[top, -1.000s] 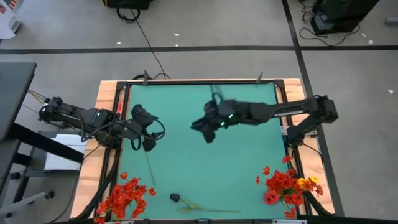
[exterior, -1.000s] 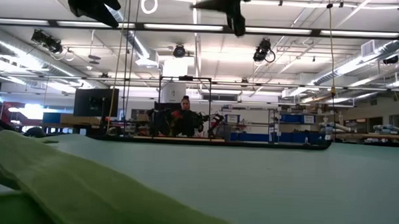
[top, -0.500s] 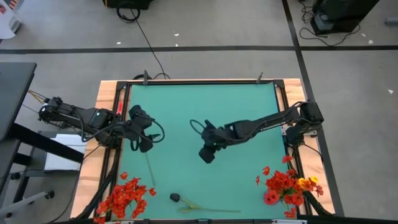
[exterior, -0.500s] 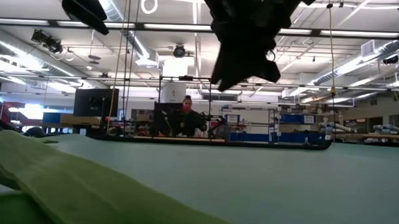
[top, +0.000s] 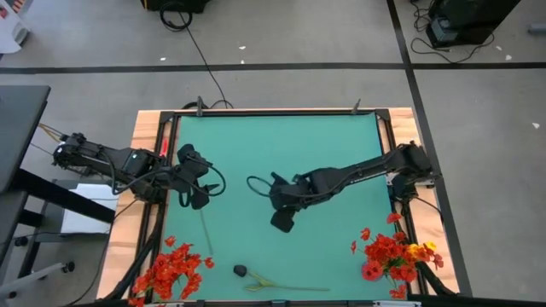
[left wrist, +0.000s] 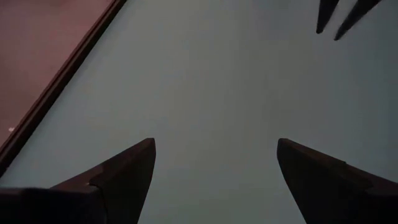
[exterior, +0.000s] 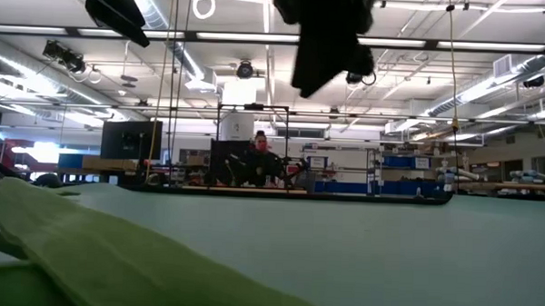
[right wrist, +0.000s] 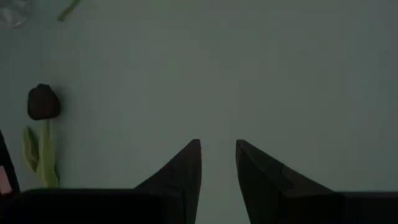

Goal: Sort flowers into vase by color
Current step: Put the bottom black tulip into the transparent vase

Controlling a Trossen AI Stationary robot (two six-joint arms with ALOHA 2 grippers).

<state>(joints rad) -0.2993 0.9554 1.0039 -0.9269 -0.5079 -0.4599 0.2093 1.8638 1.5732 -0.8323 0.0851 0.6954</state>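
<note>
1. The right gripper (top: pixel 283 221) had travelled, over the last second, from the far middle of the green mat (top: pixel 324 247) toward its near side. It finished over the middle of the mat, lower and closer to the dark flower (top: pixel 241 271) than a second before.
2. The right arm had reached lower as it went, its elbow shifting inward toward the mat's right edge.
3. The right gripper's fingers (right wrist: pixel 186 168) stood a narrow gap apart with bare mat between them. Nothing was pinched.
4. The dark flower lay on the mat near its front edge, head toward the left, its green stem running to the right. In the right wrist view the same flower (right wrist: pixel 43 102) showed well off to one side of the fingers, not between them.
5. The left gripper (top: pixel 196 183) held its place at the left side of the mat. Its fingers (left wrist: pixel 124 171) were spread wide over bare mat and held nothing.
6. Red-orange flowers (top: pixel 171 269) stood bunched at the mat's front left corner. A second bunch (top: pixel 388 256), red with some yellow, stood at the front right corner.
7. Judgement: the right arm was on approach to the dark flower. No pick had begun, and the gripper needed further travel toward the front edge to line up on the stem.
</note>
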